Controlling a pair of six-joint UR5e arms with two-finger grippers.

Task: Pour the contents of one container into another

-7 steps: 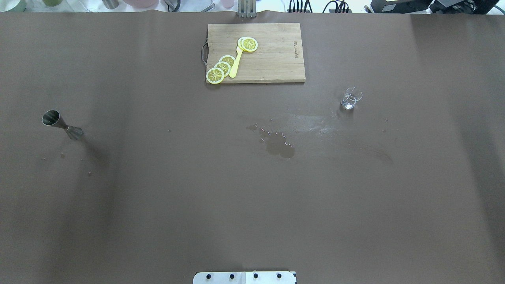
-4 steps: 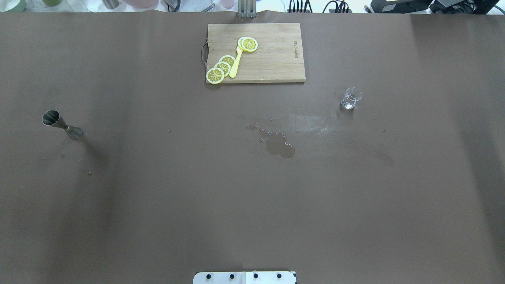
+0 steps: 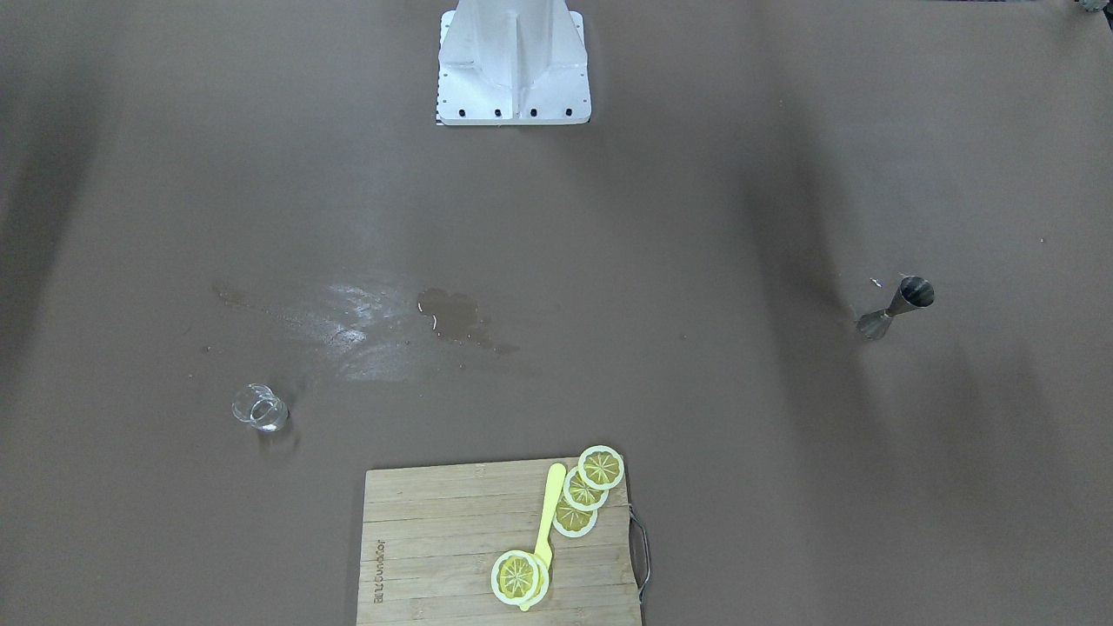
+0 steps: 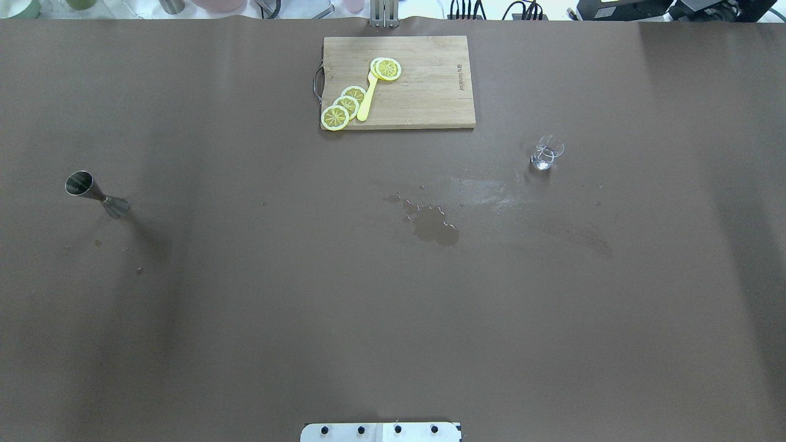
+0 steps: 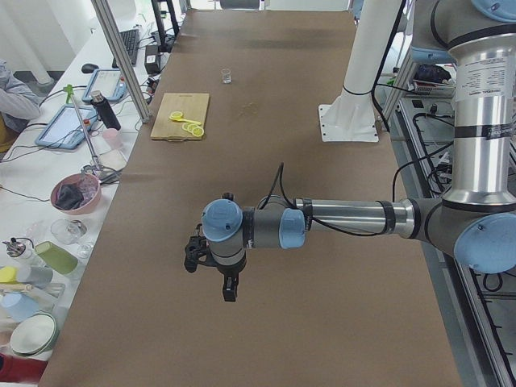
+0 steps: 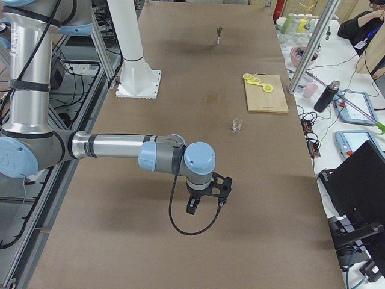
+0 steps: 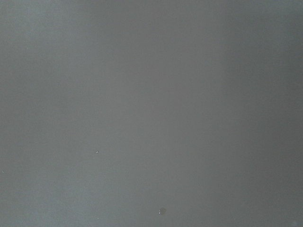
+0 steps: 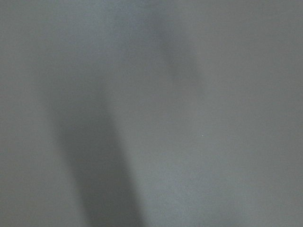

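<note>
A small steel jigger (image 4: 96, 194) (image 3: 896, 309) stands on the brown table at the robot's far left, also small in the exterior right view (image 6: 218, 36). A small clear glass (image 4: 546, 153) (image 3: 259, 409) (image 5: 226, 76) (image 6: 237, 124) stands at the right, a little liquid in its bottom. Neither gripper appears in the overhead or front views. The left gripper (image 5: 212, 276) hangs above the table in the exterior left view, the right gripper (image 6: 206, 206) likewise in the exterior right view. I cannot tell whether either is open or shut. Both wrist views show only bare table.
A wet spill (image 4: 433, 226) (image 3: 453, 315) lies mid-table, with a shiny smear toward the glass. A wooden cutting board (image 4: 424, 92) (image 3: 435, 539) with several lemon slices (image 4: 344, 107) and a yellow utensil (image 4: 366, 98) sits at the far edge. Operators' clutter lines the table's far side.
</note>
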